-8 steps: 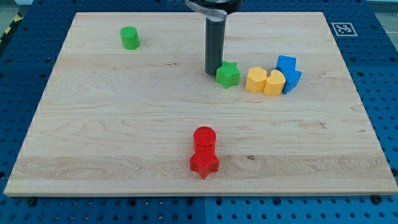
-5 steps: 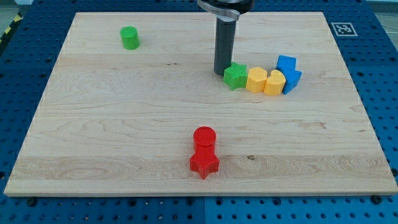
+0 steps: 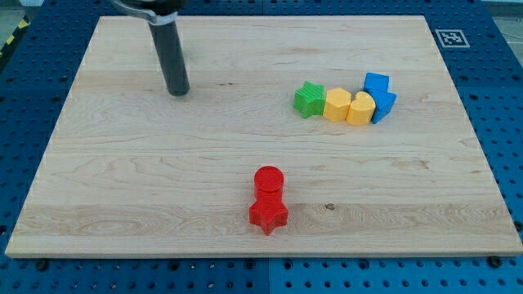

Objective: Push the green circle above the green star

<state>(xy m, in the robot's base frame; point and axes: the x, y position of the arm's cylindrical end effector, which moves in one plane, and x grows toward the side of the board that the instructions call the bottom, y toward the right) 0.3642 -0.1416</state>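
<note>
Rod only; my tip (image 3: pixel 178 91) at view's left, well apart from green star (image 3: pixel 308 100).

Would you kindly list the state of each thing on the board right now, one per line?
My tip: on the board at the view's upper left, touching no visible block.
Green circle: hidden, not visible behind the rod.
Green star: touching the yellow block beside it.
Yellow blocks: two, side by side, touching.
Blue blocks: pressed against the yellow pair's right.
Red cylinder: upright, touching the red star.
Red star: flat, nearest the view's bottom.
</note>
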